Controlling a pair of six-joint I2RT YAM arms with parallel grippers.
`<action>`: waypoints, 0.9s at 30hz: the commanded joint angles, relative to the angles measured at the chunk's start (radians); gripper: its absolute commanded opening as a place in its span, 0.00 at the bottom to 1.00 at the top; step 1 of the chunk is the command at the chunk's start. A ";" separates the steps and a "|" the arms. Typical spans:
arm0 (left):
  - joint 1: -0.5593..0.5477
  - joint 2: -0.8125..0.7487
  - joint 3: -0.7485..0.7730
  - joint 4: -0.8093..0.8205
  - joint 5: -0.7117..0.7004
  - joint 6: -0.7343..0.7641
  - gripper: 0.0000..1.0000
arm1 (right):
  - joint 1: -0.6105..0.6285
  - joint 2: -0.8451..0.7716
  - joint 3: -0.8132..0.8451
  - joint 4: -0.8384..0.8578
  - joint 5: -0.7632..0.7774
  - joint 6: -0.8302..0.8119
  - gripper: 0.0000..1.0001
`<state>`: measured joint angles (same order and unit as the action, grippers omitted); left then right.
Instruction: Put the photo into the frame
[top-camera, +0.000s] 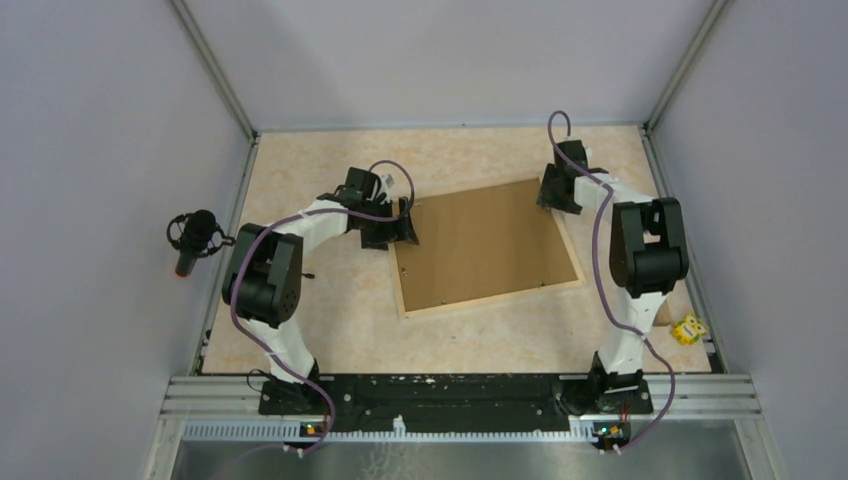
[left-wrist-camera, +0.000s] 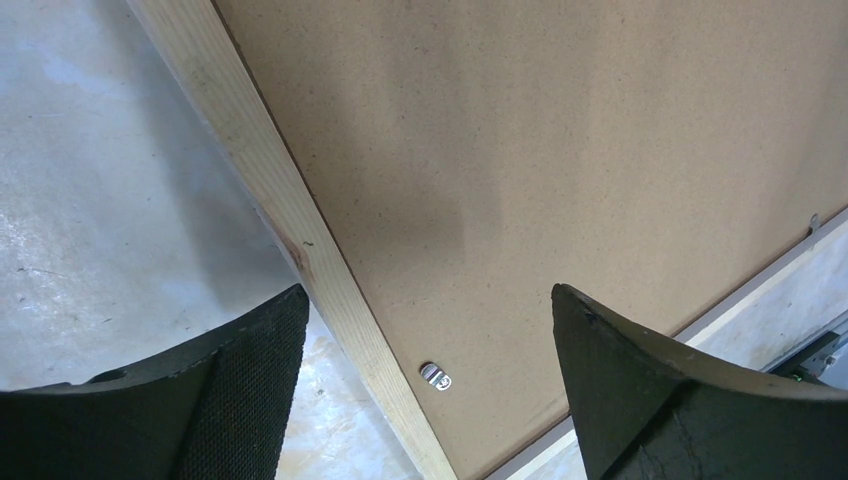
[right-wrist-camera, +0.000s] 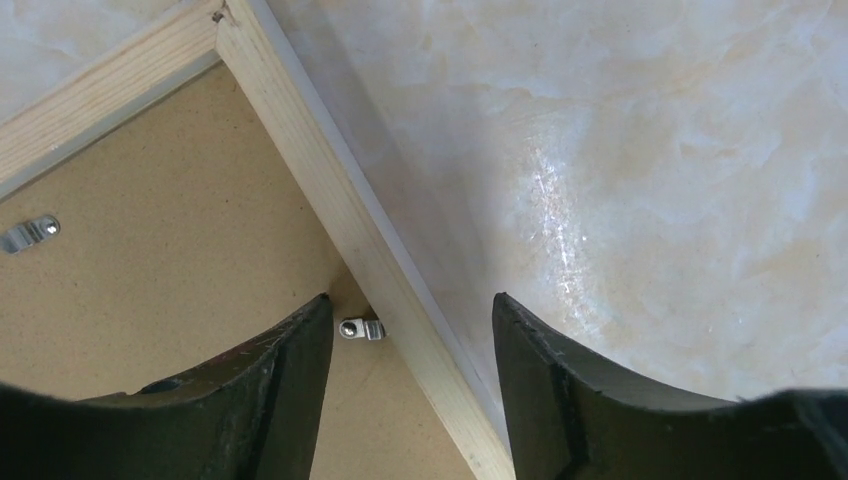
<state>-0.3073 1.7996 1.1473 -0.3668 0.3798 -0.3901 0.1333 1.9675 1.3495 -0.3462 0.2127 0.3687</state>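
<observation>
Desk (top-camera: 330, 330): pale marbled surface; it carries the frame roughly in the middle, turned slightly askew.
Frame (top-camera: 490, 298): lies flat with its back upward, and thin pale wooden strips show on all four sides.
Backing board (top-camera: 485, 245): plain brown sheet that sits inside the frame and fills the opening.
Photo: not visible in any view; whether it lies under the backing board cannot be told.
Left claw (left-wrist-camera: 430, 295): hangs over the frame's left strip near a corner, jaws spread wide with the strip and board edge in the gap, holding nothing.
Right claw (right-wrist-camera: 411, 300): hovers at the frame's far right corner, jaws about half apart and straddling the wooden strip, gripping nothing.
Metal clip (right-wrist-camera: 361, 328): small silver tab on the board just beside the strip, right at the right claw's inner finger; a similar one sits near the left claw.
Step in hand: probably working on the clips that hold the board, either locking it down or freeing it.
Next move: calls for a fingertip set precisely against a clip and a short turning push, without shoving the frame across the desk.
</observation>
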 joint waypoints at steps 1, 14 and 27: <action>-0.011 -0.074 -0.001 0.024 -0.045 0.010 0.93 | 0.003 -0.003 0.010 0.003 -0.038 -0.004 0.64; -0.480 -0.520 -0.343 0.230 -0.301 -0.473 0.85 | -0.009 0.018 0.004 0.071 -0.129 0.001 0.83; -0.676 -0.254 -0.285 0.070 -0.364 -1.344 0.81 | -0.019 -0.012 -0.052 0.129 -0.178 0.002 0.83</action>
<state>-0.9745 1.4818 0.7994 -0.2676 0.0376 -1.4864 0.1215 1.9762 1.3220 -0.2447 0.0547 0.3683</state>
